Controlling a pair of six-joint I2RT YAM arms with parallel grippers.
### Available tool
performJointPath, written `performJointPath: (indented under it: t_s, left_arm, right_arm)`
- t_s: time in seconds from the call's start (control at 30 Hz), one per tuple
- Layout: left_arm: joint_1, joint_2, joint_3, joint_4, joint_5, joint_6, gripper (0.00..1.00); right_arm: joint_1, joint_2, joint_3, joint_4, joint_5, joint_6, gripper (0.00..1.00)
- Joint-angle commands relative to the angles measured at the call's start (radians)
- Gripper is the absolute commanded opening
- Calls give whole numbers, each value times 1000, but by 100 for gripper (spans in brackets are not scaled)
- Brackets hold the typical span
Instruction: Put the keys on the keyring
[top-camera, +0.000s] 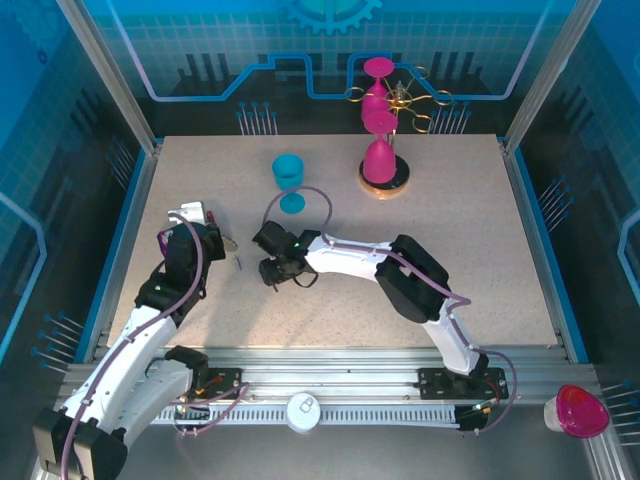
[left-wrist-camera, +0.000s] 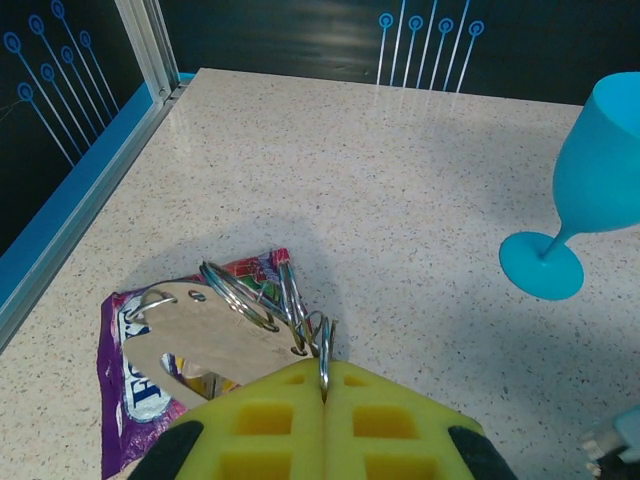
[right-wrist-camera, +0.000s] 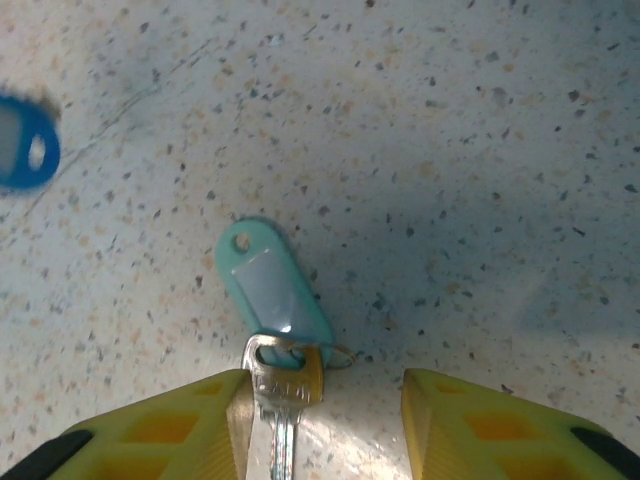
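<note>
One key (right-wrist-camera: 285, 385) w/ teal tag (right-wrist-camera: 270, 285) lay flat on tabletop (right-wrist-camera: 450, 150), against one pad (right-wrist-camera: 190, 425) of open right end effector (right-wrist-camera: 325, 420). Left end effector (left-wrist-camera: 323, 388) was clamped shut on keyring (left-wrist-camera: 325, 345), over purple packet (left-wrist-camera: 125, 380). Risk: off-centre closing could've flicked the thin key away.

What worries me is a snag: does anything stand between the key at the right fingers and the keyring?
A blue key tag lies on the table between them. Speckled table runs from the silver key with a teal tag, at the right gripper, to the metal keyring in the left gripper; the blue plastic goblet stands farther back.
</note>
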Motion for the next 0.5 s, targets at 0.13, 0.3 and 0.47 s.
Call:
performJointPath:
  t_s: [0.13,0.3,0.47]
  left_arm:
    - [11,-28,-19,74,-19,12,0]
    - [11,-30,-23,79,-14,17,0]
    - [11,-30,-24,85,0,22,0]
  right_arm:
    - [31,104,156,-172,130,96,44]
    - [36,152,212,-222,131,105,40]
    - [37,178,262,-286,157,99,33]
